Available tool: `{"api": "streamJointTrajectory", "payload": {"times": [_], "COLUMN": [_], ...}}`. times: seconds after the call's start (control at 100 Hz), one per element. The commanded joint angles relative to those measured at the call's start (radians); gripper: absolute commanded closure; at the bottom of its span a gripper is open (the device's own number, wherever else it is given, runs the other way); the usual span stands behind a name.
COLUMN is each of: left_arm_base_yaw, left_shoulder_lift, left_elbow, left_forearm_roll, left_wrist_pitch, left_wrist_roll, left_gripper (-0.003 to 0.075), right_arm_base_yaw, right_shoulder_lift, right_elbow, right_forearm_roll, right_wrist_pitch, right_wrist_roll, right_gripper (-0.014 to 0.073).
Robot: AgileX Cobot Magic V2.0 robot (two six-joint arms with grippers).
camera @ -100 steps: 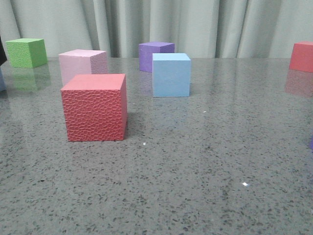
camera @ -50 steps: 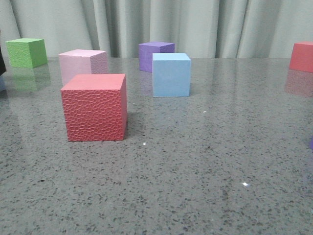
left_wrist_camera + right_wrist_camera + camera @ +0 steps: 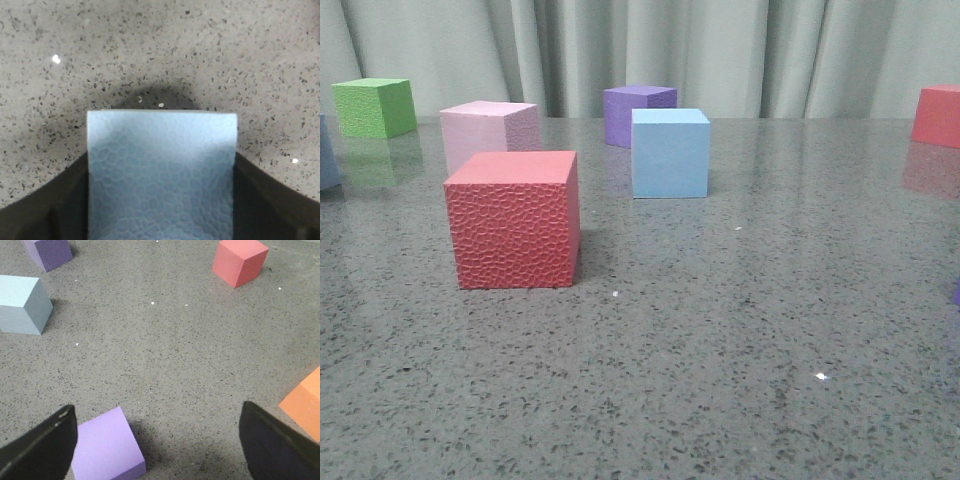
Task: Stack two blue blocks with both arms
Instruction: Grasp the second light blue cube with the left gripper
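Note:
A pale blue block (image 3: 670,152) stands on the table mid-back, in front of the darker purple cube (image 3: 640,112). The right wrist view shows the same blue block (image 3: 22,305) far ahead of my right gripper (image 3: 157,412). That gripper hangs open over bare table, nothing between its fingers. My left gripper (image 3: 161,160) is closing on a second blue block (image 3: 161,175), whose face is dimpled, with a dark finger (image 3: 60,205) at each side. A sliver of that block (image 3: 326,150) shows at the left edge of the front view.
A dimpled red cube (image 3: 515,220) stands front left, with a pink cube (image 3: 488,130) and a green cube (image 3: 375,107) behind it. Another red cube (image 3: 937,115) sits at the far right. A lilac cube (image 3: 107,447) lies beside one right finger, and an orange cube (image 3: 305,400) beside the other.
At the front view's left edge the dark piece of the left arm is gone. The grey-blue edge of the block now reaches higher and further in.

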Motion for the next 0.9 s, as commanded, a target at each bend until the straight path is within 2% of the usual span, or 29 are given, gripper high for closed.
{"api": "streamJointTrajectory", "payload": {"times": [0.0, 0.32, 0.7, 0.89], "left_arm_base_yaw": [0.003, 0.003, -0.013, -0.080], "left_shoulder_lift": [-0.041, -0.041, -0.041, -0.041], "left_elbow": [-0.025, -0.056, -0.281, -0.365], "left_forearm_roll": [-0.015, -0.033, -0.133, -0.140], "left_wrist_pitch": [-0.016, 0.056, 0.254, 0.256], "left_wrist_roll": [-0.011, -0.011, -0.011, -0.011], "left_gripper": [0.0400, 0.0419, 0.0419, 0.0419], "right_arm_base_yaw": [-0.007, -0.007, -0.007, -0.007], "right_shoulder_lift": [0.002, 0.002, 0.002, 0.002], "right_elbow": [-0.024, -0.024, -0.024, -0.024], "right_forearm_roll": [-0.017, -0.017, -0.017, -0.017], "right_wrist_pitch": [-0.070, -0.071, -0.078, -0.078], "right_wrist_roll": [-0.006, -0.006, -0.006, -0.006], "right_gripper": [-0.0052, -0.0052, -0.0052, -0.0052]}}
